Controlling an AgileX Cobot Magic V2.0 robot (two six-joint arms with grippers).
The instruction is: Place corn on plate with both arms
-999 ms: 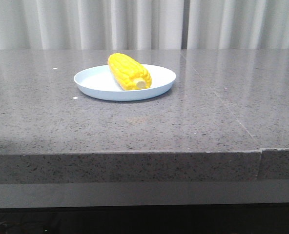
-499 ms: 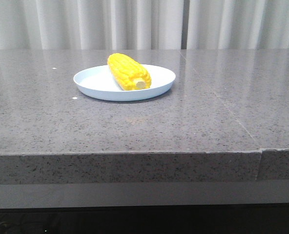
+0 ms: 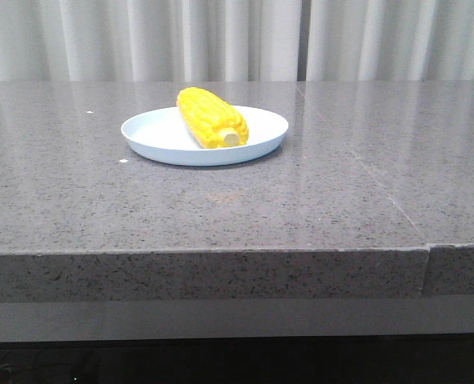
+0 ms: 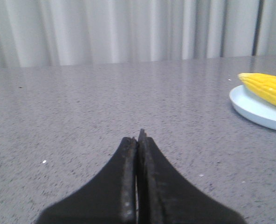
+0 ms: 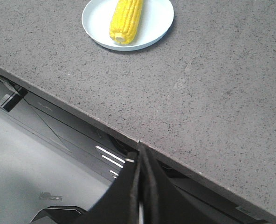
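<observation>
Since the corn (image 3: 211, 118) already lies across the plate (image 3: 153, 138) and my left gripper (image 4: 137, 140) and right gripper (image 5: 140, 149) are both pinched closed on nothing, well clear, I judge the only risk is a careless sweep nudging the plate.

Yellow corn (image 3: 211, 118) lies on its side across the pale blue-white plate (image 3: 153, 140), cut end forward

The left gripper (image 4: 138, 140) and right gripper (image 5: 140, 151) are matte black, with tapering, rough-edged jaws.
</observation>
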